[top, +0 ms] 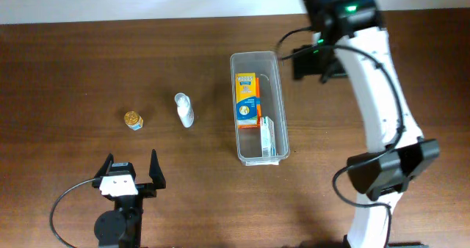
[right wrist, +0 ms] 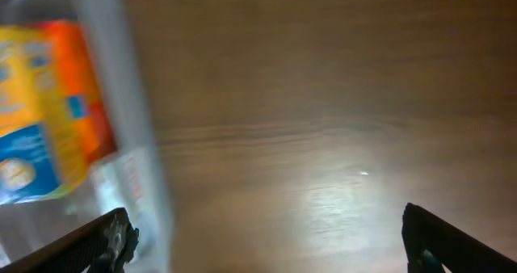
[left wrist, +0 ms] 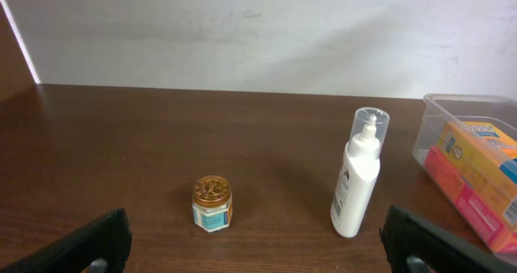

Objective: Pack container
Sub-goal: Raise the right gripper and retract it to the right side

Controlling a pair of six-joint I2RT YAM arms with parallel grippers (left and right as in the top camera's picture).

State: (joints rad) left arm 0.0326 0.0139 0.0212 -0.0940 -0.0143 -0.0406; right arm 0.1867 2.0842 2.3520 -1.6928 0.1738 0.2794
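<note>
The clear plastic container (top: 236,108) lies lengthwise at the table's middle. It holds an orange and yellow box (top: 248,99) and a white and red box (top: 268,138). A white bottle (top: 183,110) lies to its left. A small gold-lidded jar (top: 133,119) stands further left. My left gripper (top: 132,174) is open and empty near the front edge, facing the jar (left wrist: 212,203) and the bottle (left wrist: 358,176). My right gripper (top: 307,62) is open and empty beside the container's far right corner. In the blurred right wrist view the container wall (right wrist: 121,103) and the orange box (right wrist: 48,103) lie left of my open jaws (right wrist: 266,241).
The container's end (left wrist: 464,103) with the orange box (left wrist: 477,172) shows at the right of the left wrist view. A pale wall runs behind the table's far edge. Bare brown wood lies right of the container under my right gripper.
</note>
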